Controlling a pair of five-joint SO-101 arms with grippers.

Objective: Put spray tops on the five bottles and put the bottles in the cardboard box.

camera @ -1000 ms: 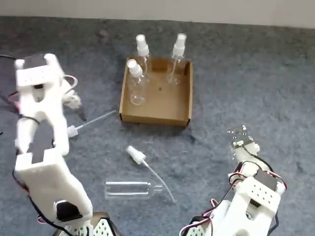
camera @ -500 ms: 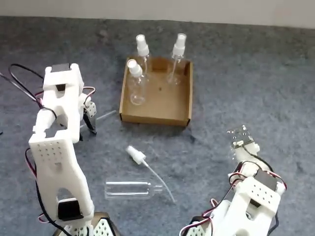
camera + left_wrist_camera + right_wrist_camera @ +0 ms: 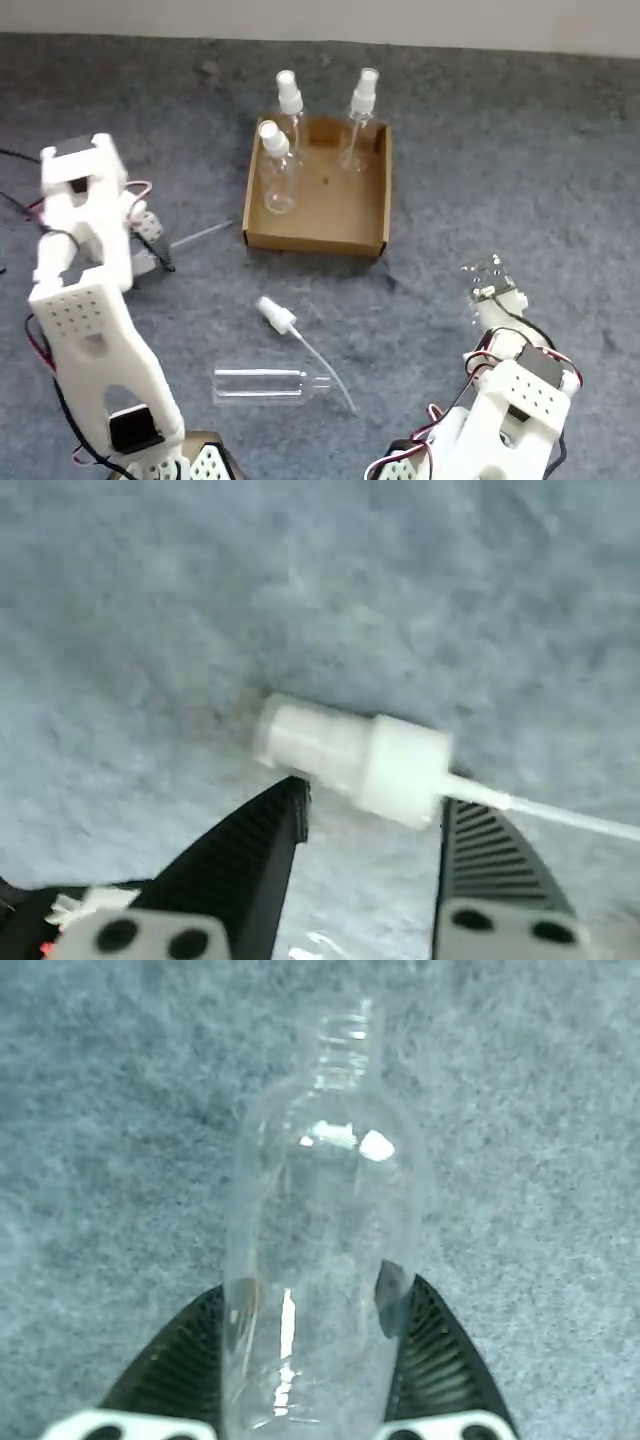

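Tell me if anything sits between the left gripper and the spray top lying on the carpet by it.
Nothing visible does. The left gripper is open close over the spray top, one finger on each side of its collar, with just carpet around it.

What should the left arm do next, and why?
Probably close the left end effector on the white plastic spray top: it sits open astride the top, which lies on the grey carpet. The right end effector holds an uncapped clear plastic bottle, ready to receive it.
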